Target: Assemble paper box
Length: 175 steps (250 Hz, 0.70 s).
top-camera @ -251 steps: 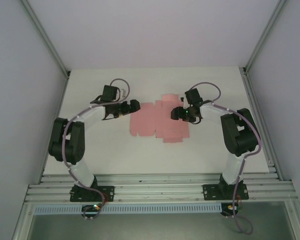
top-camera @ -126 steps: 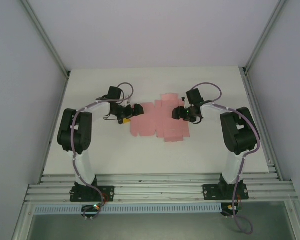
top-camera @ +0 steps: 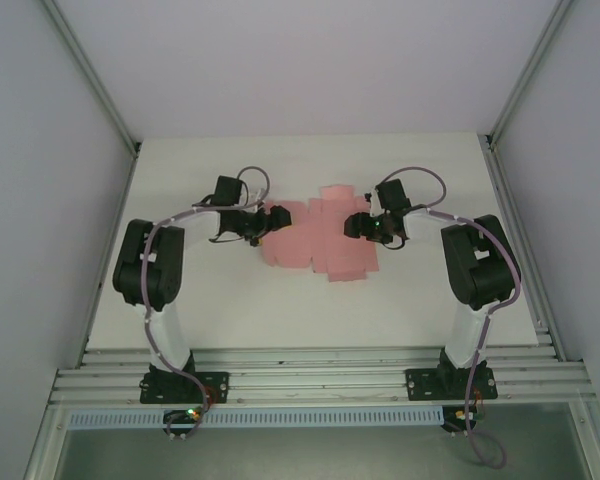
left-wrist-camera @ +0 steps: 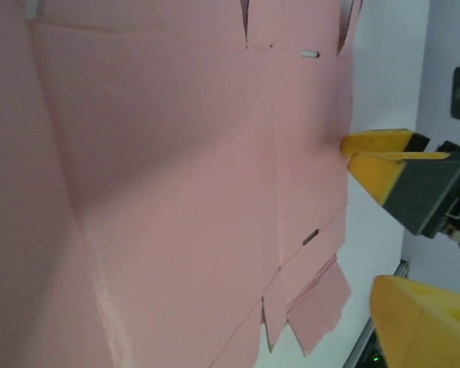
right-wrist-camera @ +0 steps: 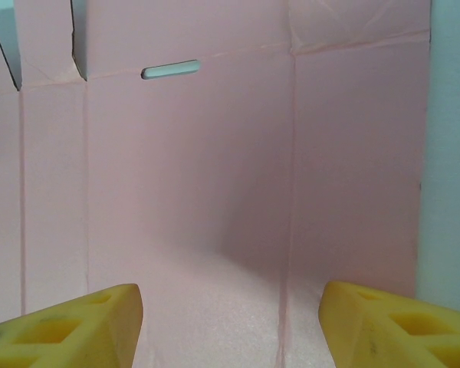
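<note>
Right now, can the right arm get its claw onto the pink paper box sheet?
Probably yes: the right claw hangs open just over the paper box, fingers spread, with nothing between them.

A thin pink card sheet (top-camera: 315, 240), die-cut and not yet folded, lay spread flat on the white table (top-camera: 280, 310), about midway across it and toward the far side. Straight crease lines divided it into long rectangular panels set side by side. A short flap jutted from its far edge and another from its near edge, with small notched tabs cut along the ends of the panels. A narrow slot (right-wrist-camera: 170, 70) pierced the card just beside one crease. The surface was plain and unprinted.
</note>
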Available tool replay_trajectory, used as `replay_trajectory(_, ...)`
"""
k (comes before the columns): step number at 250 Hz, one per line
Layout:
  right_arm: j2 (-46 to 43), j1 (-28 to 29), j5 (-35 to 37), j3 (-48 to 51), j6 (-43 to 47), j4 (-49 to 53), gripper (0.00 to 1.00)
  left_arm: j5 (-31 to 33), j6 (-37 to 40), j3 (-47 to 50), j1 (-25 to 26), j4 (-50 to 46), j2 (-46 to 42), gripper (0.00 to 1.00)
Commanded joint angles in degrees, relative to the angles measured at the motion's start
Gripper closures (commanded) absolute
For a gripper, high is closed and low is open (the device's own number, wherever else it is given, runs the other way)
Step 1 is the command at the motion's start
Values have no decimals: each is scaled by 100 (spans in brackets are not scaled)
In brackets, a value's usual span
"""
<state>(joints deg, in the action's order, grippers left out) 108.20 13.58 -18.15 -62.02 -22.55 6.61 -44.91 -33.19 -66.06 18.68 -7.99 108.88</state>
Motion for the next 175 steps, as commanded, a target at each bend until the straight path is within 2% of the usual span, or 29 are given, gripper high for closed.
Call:
replay_trajectory(1,233,-40,-38,398,-18,373,34,113,207,-19,12,51,-403,26)
replay_trajectory(42,-23,-75,-197,601,8,10,34,546,471,-160,43,-367,-411,69)
replay_trajectory(60,-185,-125,-206,613,42,-11,33,635,542,-211,78,-453,-428,81)
replay_trajectory(80,-443,-213,-224,667,48,-66,32,641,624,-284,101,-536,-473,88)
replay_trajectory(101,-791,-328,-271,806,24,-191,32,844,715,-317,126,-596,-560,100)
replay_trajectory(142,-1747,-688,-457,1316,-77,-503,29,711,913,-228,146,-273,-952,100)
replay_trajectory(175,-2760,-1133,-799,1956,-232,-965,23,-22,941,23,213,557,-1572,100)
